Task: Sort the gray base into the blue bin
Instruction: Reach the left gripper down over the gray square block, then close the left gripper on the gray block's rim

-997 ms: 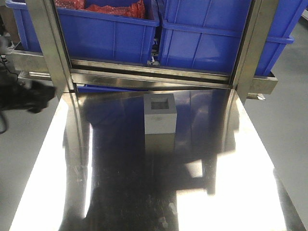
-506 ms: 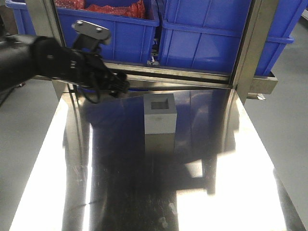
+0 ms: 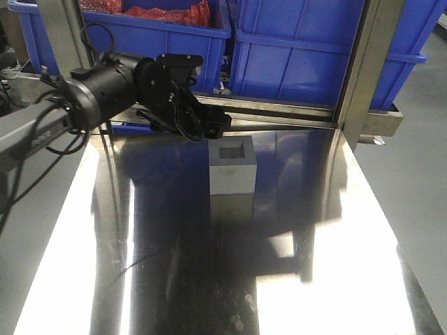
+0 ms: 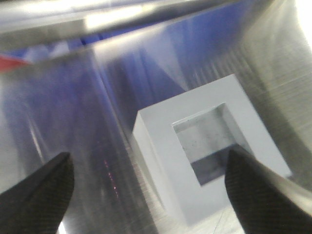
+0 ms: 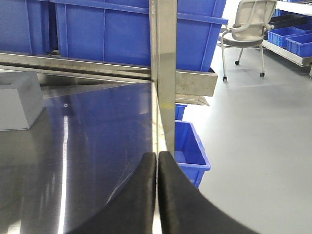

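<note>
The gray base (image 3: 232,165) stands on the steel table (image 3: 174,265) with its square recess facing up. It also shows in the left wrist view as the gray base (image 4: 209,161) and at the left edge of the right wrist view as the gray base (image 5: 17,100). My left gripper (image 3: 213,125) hovers just behind and left of it, open, nothing between its fingers; from its wrist the left gripper (image 4: 147,156) has one finger over the block's right side. A blue bin (image 3: 307,66) sits on the rack behind. My right gripper (image 5: 157,153) is shut and empty at the table's right edge.
A second blue bin (image 3: 154,49) at the back left holds red material (image 3: 167,12). Steel uprights (image 3: 363,70) frame the rack. Beyond the table's right edge a small blue bin (image 5: 190,146) sits on the floor, with an office chair (image 5: 248,29) farther off.
The left arm has come into view from the left and swung right, so its gripper now sits close behind the gray base. The block has not moved.
</note>
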Robot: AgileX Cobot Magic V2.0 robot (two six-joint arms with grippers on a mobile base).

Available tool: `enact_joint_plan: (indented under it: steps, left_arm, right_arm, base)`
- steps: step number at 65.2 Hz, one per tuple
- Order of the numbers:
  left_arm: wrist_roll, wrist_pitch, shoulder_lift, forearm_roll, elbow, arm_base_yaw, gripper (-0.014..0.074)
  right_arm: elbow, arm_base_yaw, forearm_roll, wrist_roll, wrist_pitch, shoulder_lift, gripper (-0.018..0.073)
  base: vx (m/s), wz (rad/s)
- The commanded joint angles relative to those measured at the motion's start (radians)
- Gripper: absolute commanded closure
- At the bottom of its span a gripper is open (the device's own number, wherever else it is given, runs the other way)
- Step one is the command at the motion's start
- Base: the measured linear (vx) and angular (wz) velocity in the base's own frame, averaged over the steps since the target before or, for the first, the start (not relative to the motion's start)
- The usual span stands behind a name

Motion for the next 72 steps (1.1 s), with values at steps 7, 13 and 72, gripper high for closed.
enact_joint_plan:
  steps: [7, 13, 72]
  left_arm:
    - [-0.024, -0.027, -0.005, -0.059, -0.071, -0.004, -0.001]
    - [-0.025, -0.03, 0.012, -0.065, -0.07, -0.004, -0.001]
    - [-0.024, -0.051, 0.072, -0.038, -0.07, -0.004, 0.0033]
  right_arm:
    - [0.001, 0.0, -0.007, -0.008, -0.075, 0.001, 0.0564]
    - [0.001, 0.0, -0.007, -0.008, -0.075, 0.001, 0.0564]
    - [0.001, 0.0, -0.007, -0.008, -0.075, 0.001, 0.0564]
  base:
    - [0.0, 0.0]
    - [0.0, 0.0]
    - [0.0, 0.0]
